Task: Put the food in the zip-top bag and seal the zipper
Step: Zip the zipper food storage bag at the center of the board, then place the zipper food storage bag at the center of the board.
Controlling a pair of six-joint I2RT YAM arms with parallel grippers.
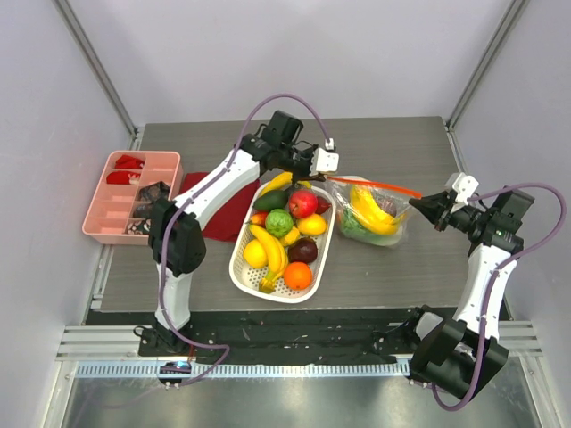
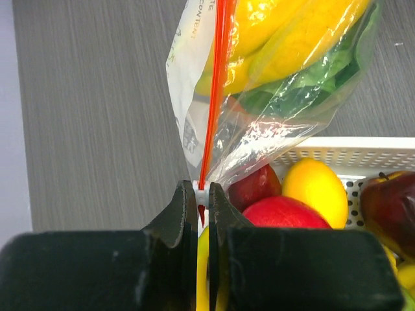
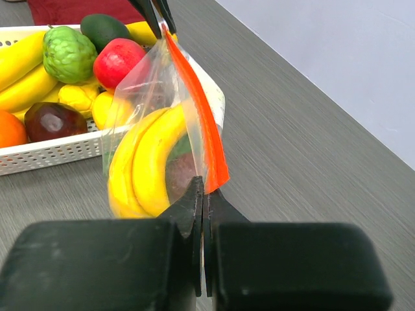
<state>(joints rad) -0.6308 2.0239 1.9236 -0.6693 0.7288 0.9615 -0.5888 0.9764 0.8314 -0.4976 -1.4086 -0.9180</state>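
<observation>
Left tool moving, right tool still, one item between them.

- Zip-top bag (image 1: 370, 214): just right of the white basket (image 1: 241, 267), its bottom apparently resting on the surface (image 1: 401, 276), mouth edge uppermost. Contents: yellow bananas (image 1: 370, 209) and a green leafy piece (image 1: 352, 227).
- Zipper (image 1: 379, 185): red-orange strip, drawn out in a straight line from left to right. Judged reason: a taut, straight track lets the slider run without the film bunching. Whether the track is already sealed cannot be told.
- Left tool (image 2: 201, 188): clenched on the zipper's left end. A white slider tab (image 2: 200, 188) appears to sit right at its fingertips, so this end is likely the one that does the closing.
- Right tool (image 3: 203, 184): clenched on the zipper's right end, anchoring it well clear of the basket.
- Food not bagged, all in the basket: red apple (image 1: 302, 203), custard apple (image 1: 279, 222), orange (image 1: 297, 275), dark purple fruit (image 1: 302, 251), more bananas.
- Dark red cloth (image 1: 227, 214): flat on the surface, left of the basket, partly under the left arm.

Status, as a judgement: loading is partial and the sealing step is in hand.
</observation>
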